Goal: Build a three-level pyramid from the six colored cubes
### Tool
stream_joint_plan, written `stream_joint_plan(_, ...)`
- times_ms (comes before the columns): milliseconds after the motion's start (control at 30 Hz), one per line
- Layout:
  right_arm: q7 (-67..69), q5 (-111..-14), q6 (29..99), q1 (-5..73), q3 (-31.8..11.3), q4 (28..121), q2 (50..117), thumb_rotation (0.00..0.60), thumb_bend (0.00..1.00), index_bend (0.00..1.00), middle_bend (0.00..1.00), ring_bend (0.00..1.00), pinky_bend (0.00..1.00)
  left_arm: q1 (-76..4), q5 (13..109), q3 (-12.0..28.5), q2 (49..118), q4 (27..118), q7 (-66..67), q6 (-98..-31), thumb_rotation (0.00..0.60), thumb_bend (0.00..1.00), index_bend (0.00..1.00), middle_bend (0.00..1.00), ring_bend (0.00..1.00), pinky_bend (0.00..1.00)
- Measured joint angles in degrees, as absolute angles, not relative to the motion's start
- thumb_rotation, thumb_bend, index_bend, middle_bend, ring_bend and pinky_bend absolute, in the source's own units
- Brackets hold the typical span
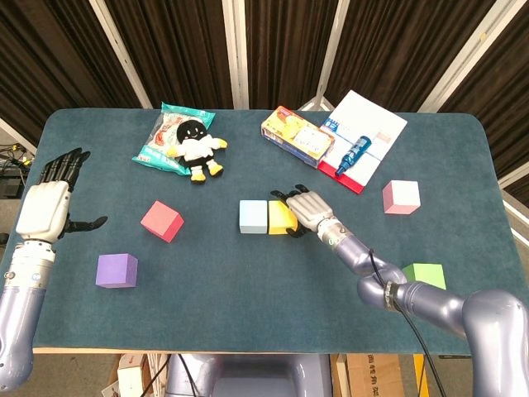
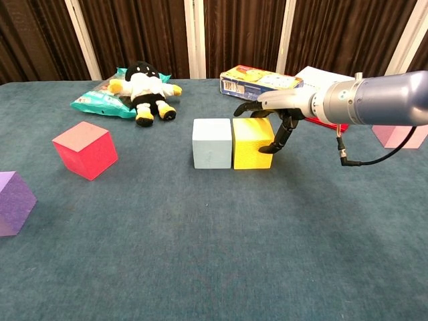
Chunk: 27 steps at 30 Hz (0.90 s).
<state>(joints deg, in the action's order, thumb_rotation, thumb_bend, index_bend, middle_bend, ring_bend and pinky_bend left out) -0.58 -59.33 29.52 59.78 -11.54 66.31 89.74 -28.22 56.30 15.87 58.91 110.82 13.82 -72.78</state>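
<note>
Right hand (image 2: 277, 120) draped over the yellow cube (image 2: 252, 142), fingers (image 2: 281, 137) curled down its right side and top, so touching it. Yellow cube sitting flat on the worktop (image 1: 248, 273), pressed right up against the light blue cube (image 2: 211, 142) on its left, both near the middle. Left hand (image 1: 48, 207) way over at the left edge, fingers spread apart, holding nothing. Red cube (image 1: 161, 221) left of the pair, tilted a bit; purple cube (image 1: 116, 270) nearer the front-left. Pink cube (image 1: 401, 197) well off to the right, green cube (image 1: 425, 275) front-right beside the right arm. At the back: plush toy (image 1: 197, 145) lying on a snack bag (image 1: 161, 141), a yellow box (image 1: 297, 135), and a white booklet (image 1: 364, 132) with a blue bottle (image 1: 353, 155) on top.
</note>
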Motion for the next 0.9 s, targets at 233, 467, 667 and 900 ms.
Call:
stream_joint_plan(233, -2.6, -57.6, 32.7, 59.4, -11.9, 67.1, 90.1, 0.6, 0.38, 0.0, 0.09, 0.03, 0.0, -28.1, 56.5, 16.0, 58.7, 110.9, 13.3, -72.9, 0.6, 0.08, 0.0, 0.01, 0.0, 0.0)
stream_joint_plan(467, -5.4, -55.2, 34.0, 59.2, -11.7, 70.0, 89.3, 0.6, 0.38, 0.0, 0.06, 0.02, 0.0, -28.0, 56.7, 16.1, 58.5, 111.1, 12.9, -72.9, 0.6, 0.08, 0.0, 0.01, 0.0, 0.0)
stream_joint_plan(667, -8.2, -52.7, 35.4, 58.9, -11.1, 74.1, 87.6, 0.6, 0.38, 0.0, 0.04, 0.0, 0.0, -27.8, 57.1, 16.2, 58.2, 111.6, 12.5, -72.9, 0.6, 0.08, 0.0, 0.01, 0.0, 0.0)
stream_joint_plan(900, -11.5, -48.8, 38.1, 58.4, -10.3, 79.2, 85.6, 0.6, 0.38, 0.0, 0.02, 0.0, 0.0, -27.6, 57.7, 16.2, 57.7, 112.3, 11.9, -73.0, 0.6, 0.08, 0.0, 0.01, 0.0, 0.0)
